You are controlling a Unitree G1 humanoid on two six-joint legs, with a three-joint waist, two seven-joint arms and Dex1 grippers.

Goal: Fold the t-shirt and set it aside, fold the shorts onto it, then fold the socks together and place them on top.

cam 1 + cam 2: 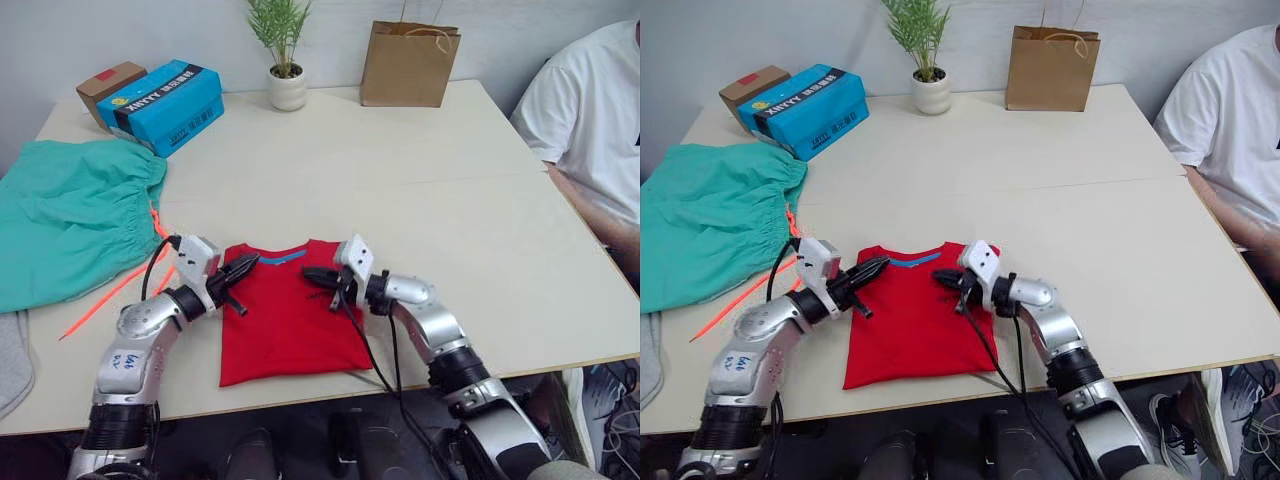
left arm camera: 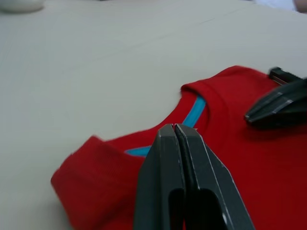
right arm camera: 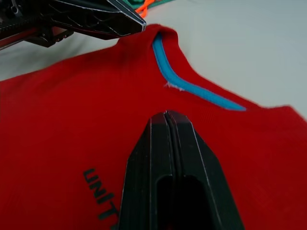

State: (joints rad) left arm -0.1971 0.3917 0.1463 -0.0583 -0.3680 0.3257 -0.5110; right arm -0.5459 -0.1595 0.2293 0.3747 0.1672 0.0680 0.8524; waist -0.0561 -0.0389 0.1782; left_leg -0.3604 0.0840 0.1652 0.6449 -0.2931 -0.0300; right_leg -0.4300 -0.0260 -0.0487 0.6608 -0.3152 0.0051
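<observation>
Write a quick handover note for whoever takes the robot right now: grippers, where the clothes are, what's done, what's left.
Left gripper and right gripper: both shut, empty, over the collar end of the t-shirt.
T-shirt: folded to a rectangle at the near table edge, not yet set aside.
Shorts: spread unfolded at the robot's left.
A grey sock lies at the far left edge.
Left: shorts, then socks.

Left gripper (image 1: 247,265) and right gripper (image 1: 313,274) low, tips facing inward, jaws closed, nothing held.

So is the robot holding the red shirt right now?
No. Both the left gripper and right gripper are shut with nothing between their fingers, hovering over the collar end of the folded red t-shirt.
</observation>
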